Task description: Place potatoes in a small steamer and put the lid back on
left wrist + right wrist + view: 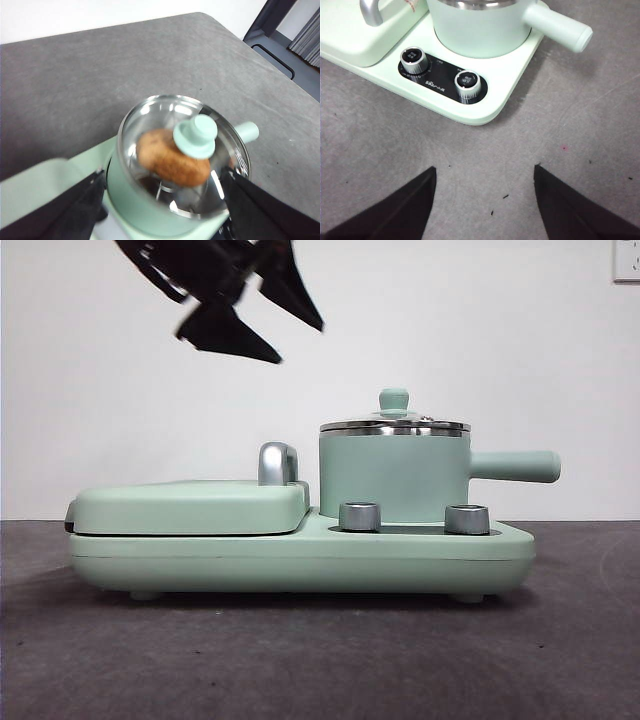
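The mint-green small steamer (392,475) stands on the right half of the green appliance, its side handle (515,466) pointing right. The glass lid (394,424) with its green knob (196,136) sits on the steamer's rim. Through the glass (150,112) I see the orange-brown potato (170,157) lying inside the steamer. My left gripper (298,343) hangs open and empty above and to the left of the steamer; in its own view its jaws stand either side of the pot (164,174). My right gripper (485,169) is open and empty over the grey table in front of the appliance.
A flat green griddle plate (190,505) with a steel handle (277,463) fills the appliance's left half. Two steel dials (360,516) (466,518) sit on the base (300,560) in front of the steamer. The grey table (300,660) ends beyond the steamer in the left wrist view (235,35).
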Motion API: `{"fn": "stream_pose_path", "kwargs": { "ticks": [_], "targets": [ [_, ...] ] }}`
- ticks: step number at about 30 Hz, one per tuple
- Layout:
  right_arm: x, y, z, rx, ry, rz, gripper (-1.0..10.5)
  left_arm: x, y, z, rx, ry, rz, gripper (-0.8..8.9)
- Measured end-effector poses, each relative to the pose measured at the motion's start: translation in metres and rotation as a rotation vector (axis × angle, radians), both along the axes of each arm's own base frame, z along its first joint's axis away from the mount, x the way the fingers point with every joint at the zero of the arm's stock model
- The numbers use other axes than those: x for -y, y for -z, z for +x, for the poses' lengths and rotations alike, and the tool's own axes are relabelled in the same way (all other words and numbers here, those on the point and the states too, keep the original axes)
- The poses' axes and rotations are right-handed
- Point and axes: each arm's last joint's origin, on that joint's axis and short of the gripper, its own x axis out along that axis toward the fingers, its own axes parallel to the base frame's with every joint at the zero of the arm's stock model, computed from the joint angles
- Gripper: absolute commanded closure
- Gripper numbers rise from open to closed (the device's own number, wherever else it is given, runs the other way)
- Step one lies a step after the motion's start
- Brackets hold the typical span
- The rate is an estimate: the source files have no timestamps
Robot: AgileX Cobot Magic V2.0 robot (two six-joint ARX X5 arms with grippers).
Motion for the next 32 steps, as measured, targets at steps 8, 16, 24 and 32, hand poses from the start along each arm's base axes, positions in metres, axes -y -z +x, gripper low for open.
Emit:
{"fn": "stream_pose_path", "kwargs": {
  "ticks": [8,16,24,32],
  "targets": [
    [0.0,0.0,0.0,-0.012,0.008,0.013,6.5,-0.041,0.009,-0.045,-0.019,-0.062,0.004,4.79],
    [0.0,0.001,-0.001,-0.021,0.01,0.012,6.5,-0.082,0.025,-0.11,-0.027,-0.149,-0.029,4.79],
    [0.0,0.001,-0.001,-0.023,0.01,0.011,6.5,-0.112,0.032,-0.174,-0.002,-0.307,-0.084,4.79],
    [0.0,0.002,-0.001,-0.032,0.005,0.014,6.5,-0.125,0.03,-0.222,-0.011,-0.378,-0.066,5.02]
  ]
}}
